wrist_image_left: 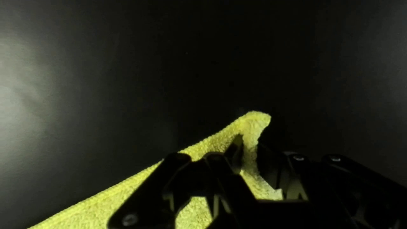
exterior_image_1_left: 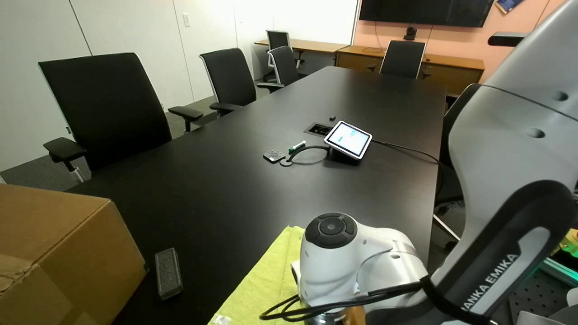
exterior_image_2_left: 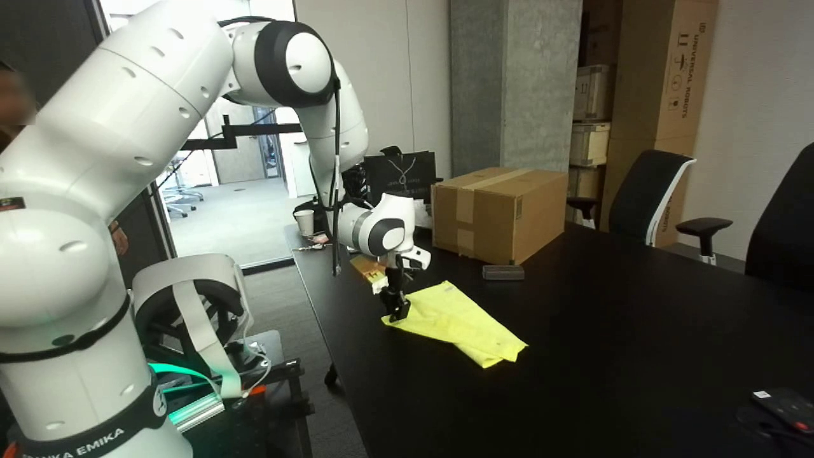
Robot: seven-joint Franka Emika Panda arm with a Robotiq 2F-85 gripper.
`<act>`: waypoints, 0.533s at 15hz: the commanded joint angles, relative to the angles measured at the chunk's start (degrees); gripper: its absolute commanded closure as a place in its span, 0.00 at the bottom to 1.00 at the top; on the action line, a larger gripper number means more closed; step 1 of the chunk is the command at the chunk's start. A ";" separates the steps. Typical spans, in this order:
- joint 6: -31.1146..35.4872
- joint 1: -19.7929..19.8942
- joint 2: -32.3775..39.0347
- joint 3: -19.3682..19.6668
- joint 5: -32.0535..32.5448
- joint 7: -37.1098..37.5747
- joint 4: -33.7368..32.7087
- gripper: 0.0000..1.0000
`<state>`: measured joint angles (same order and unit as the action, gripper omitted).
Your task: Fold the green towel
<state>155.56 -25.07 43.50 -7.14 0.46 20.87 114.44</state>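
Note:
The green towel [exterior_image_2_left: 455, 321] lies on the black table, a lime cloth with an irregular outline. A crease and a small overlap show at its front right end. In an exterior view its left part [exterior_image_1_left: 266, 275] shows, and the arm hides the rest. My gripper [exterior_image_2_left: 397, 312] points down at the towel's left corner, at table height. In the wrist view the towel's corner [wrist_image_left: 254, 120] sticks out beyond the fingertips. A narrow, bunched strip of cloth runs between the fingers [wrist_image_left: 250, 156], which are close together on it. In an exterior view [exterior_image_1_left: 332, 311] the fingers are hidden.
A cardboard box [exterior_image_2_left: 489, 213] and a dark eraser-like block [exterior_image_2_left: 503, 273] stand behind the towel. A brown-orange item [exterior_image_2_left: 369, 268] lies behind the gripper, a white cup [exterior_image_2_left: 305, 222] farther back. A tablet [exterior_image_1_left: 348, 139] with a cable stands farther along the table. Chairs [exterior_image_1_left: 106, 110] line the sides.

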 commanded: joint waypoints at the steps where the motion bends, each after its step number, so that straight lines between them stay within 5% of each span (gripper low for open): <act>1: -2.51 0.43 -0.91 0.19 -0.32 -1.82 -0.16 0.99; 8: -17.84 -2.43 -3.16 4.62 8.39 -2.88 -5.69 0.97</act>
<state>145.28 -25.52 42.35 -4.56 4.93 19.06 111.58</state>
